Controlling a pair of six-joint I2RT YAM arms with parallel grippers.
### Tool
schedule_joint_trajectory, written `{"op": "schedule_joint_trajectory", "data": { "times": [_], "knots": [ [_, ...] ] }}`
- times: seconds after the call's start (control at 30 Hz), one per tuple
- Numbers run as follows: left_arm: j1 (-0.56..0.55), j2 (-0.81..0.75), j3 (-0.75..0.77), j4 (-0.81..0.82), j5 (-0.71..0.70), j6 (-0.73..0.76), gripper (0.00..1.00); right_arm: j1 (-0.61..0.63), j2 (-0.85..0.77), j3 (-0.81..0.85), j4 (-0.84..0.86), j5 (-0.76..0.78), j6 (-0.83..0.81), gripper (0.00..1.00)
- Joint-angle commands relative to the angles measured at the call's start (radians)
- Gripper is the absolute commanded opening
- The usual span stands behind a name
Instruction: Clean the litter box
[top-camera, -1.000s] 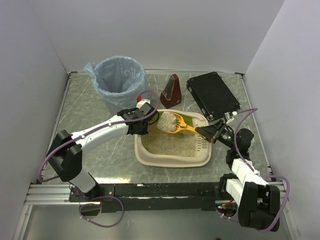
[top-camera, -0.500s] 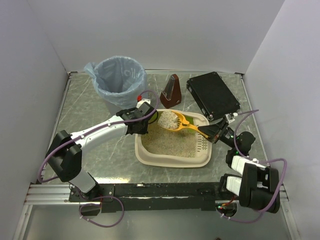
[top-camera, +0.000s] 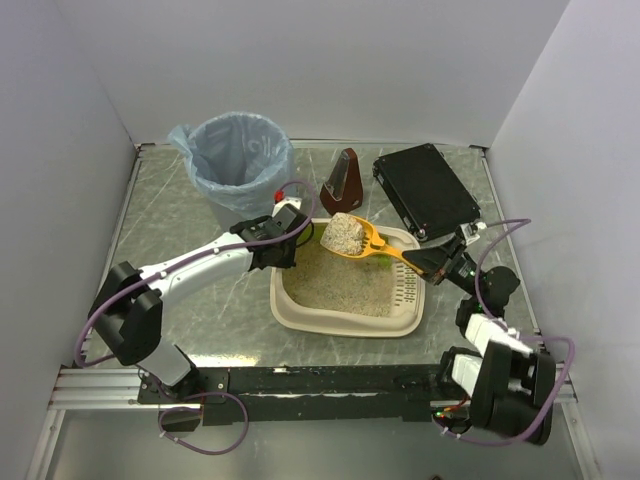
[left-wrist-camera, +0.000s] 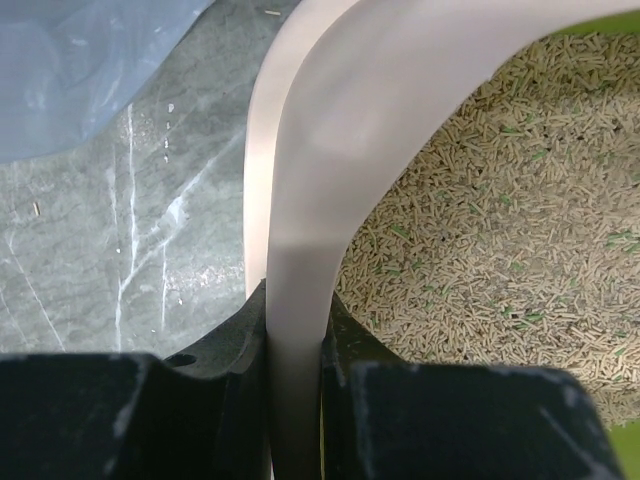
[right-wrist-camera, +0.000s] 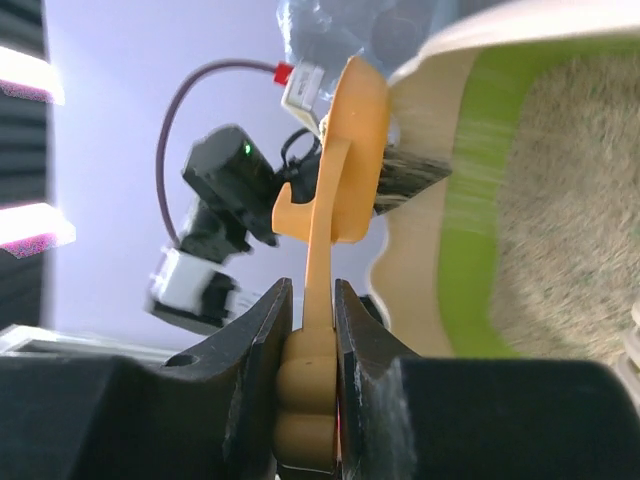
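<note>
The cream litter box (top-camera: 300, 312) sits mid-table with sandy litter and a lime-green far end wall (top-camera: 385, 245). My left gripper (top-camera: 287, 250) is shut on the box's far left rim; in the left wrist view the rim (left-wrist-camera: 310, 200) runs between the jaws, litter (left-wrist-camera: 500, 240) to its right. My right gripper (top-camera: 432, 262) is shut on the handle of an orange scoop (top-camera: 370, 240), held above the box's far end with a clump of litter (top-camera: 342, 233) in it. In the right wrist view the scoop (right-wrist-camera: 345, 150) stands edge-on above the jaws.
A round bin with a blue bag (top-camera: 238, 160) stands at the far left, just beyond the box. A dark brown wedge-shaped object (top-camera: 343, 185) and a flat black case (top-camera: 425, 190) lie behind the box. Grey walls close in the table.
My right gripper has lifted the scoop out of the litter and tilted it up; loose litter has drained off, leaving a compact clump. The left gripper has stayed on the rim.
</note>
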Motion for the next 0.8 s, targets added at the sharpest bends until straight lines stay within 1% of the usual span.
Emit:
{"op": "schedule_joint_trajectory", "data": {
  "times": [0.0, 0.03, 0.07, 0.1, 0.13, 0.17, 0.2, 0.23, 0.27, 0.3, 0.33, 0.37, 0.4, 0.5, 0.6, 0.67, 0.77],
  "knots": [
    [0.001, -0.109, 0.004, 0.217, 0.076, -0.076, 0.01, 0.006, -0.155, 0.062, -0.042, -0.008, -0.168, 0.0],
    [0.002, -0.112, 0.001, 0.218, 0.075, -0.077, 0.01, 0.0, -0.187, 0.07, -0.074, -0.03, -0.176, 0.0],
    [0.002, -0.11, 0.003, 0.217, 0.073, -0.079, 0.01, -0.001, -0.26, 0.098, -0.165, -0.038, -0.267, 0.0],
    [0.002, -0.109, 0.007, 0.211, 0.07, -0.08, 0.01, -0.001, -0.297, 0.122, -0.456, -0.038, -0.268, 0.0],
    [0.002, -0.106, 0.015, 0.2, 0.065, -0.085, 0.01, -0.003, -0.329, 0.151, -0.649, -0.026, -0.468, 0.0],
    [0.002, -0.104, 0.016, 0.195, 0.065, -0.085, 0.01, 0.002, -0.36, 0.203, -0.779, 0.02, -0.645, 0.0],
    [0.002, -0.105, 0.018, 0.194, 0.071, -0.082, 0.01, 0.003, -0.359, 0.208, -0.812, 0.034, -0.66, 0.0],
    [0.004, -0.11, 0.015, 0.194, 0.075, -0.08, 0.01, 0.003, -0.335, 0.196, -0.703, 0.027, -0.614, 0.0],
    [0.002, -0.112, 0.013, 0.192, 0.079, -0.076, 0.01, 0.003, -0.313, 0.145, -0.565, 0.01, -0.422, 0.0],
    [0.002, -0.113, 0.015, 0.192, 0.081, -0.071, 0.01, 0.002, -0.29, 0.122, -0.281, 0.002, -0.327, 0.0],
    [0.004, -0.113, 0.016, 0.189, 0.082, -0.068, 0.01, 0.003, -0.243, 0.107, -0.201, -0.005, -0.206, 0.0],
    [0.004, -0.115, 0.019, 0.184, 0.085, -0.065, 0.01, 0.003, -0.224, 0.084, -0.15, -0.025, -0.175, 0.0],
    [0.004, -0.115, 0.022, 0.184, 0.087, -0.066, 0.01, 0.002, -0.212, 0.073, -0.128, -0.027, -0.162, 0.0],
    [0.004, -0.118, 0.024, 0.183, 0.095, -0.066, 0.01, 0.003, -0.195, 0.039, -0.157, -0.003, -0.185, 0.0],
    [0.004, -0.119, 0.016, 0.183, 0.104, -0.065, 0.01, 0.003, -0.201, 0.047, -0.206, 0.045, -0.211, 0.0],
    [0.004, -0.116, 0.015, 0.181, 0.104, -0.065, 0.01, 0.002, -0.205, 0.053, -0.208, 0.062, -0.19, 0.0],
    [0.004, -0.112, 0.019, 0.177, 0.108, -0.065, 0.01, 0.0, -0.205, 0.015, -0.151, 0.079, -0.142, 0.0]
  ]
}}
